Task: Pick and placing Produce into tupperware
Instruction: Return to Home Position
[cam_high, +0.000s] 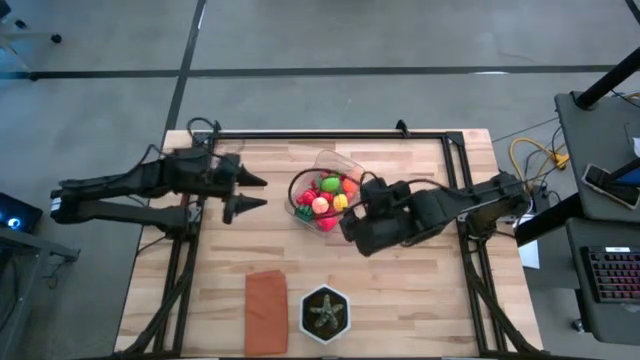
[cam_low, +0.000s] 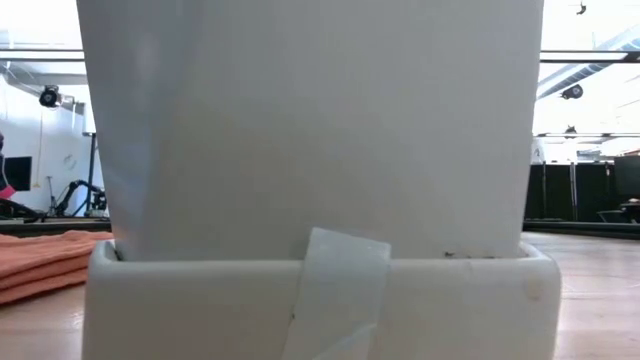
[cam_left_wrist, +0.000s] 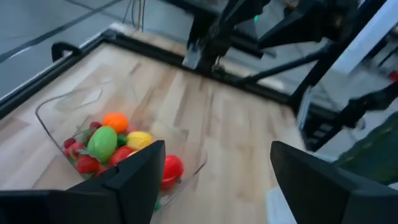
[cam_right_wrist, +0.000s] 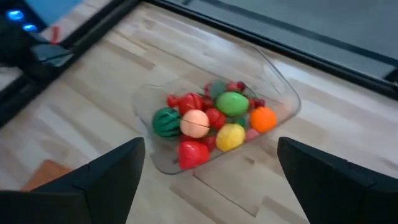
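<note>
Tupperware (cam_high: 335, 162) lies between the two grippers with the produce (cam_high: 325, 197) heaped inside, its long sides facing the arms. Right gripper (cam_right_wrist: 210, 152) hangs just beside its right side and is the nearer. The fingers are wide apart, holding and touching nothing. Left gripper (cam_high: 256, 192) stands apart to its left, likewise spread and empty. Judgement: homing requires only backing straight away from the tupperware.

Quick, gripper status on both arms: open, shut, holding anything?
Left gripper: open, holding nothing.
Right gripper: open, holding nothing, next to the tupperware.
</note>
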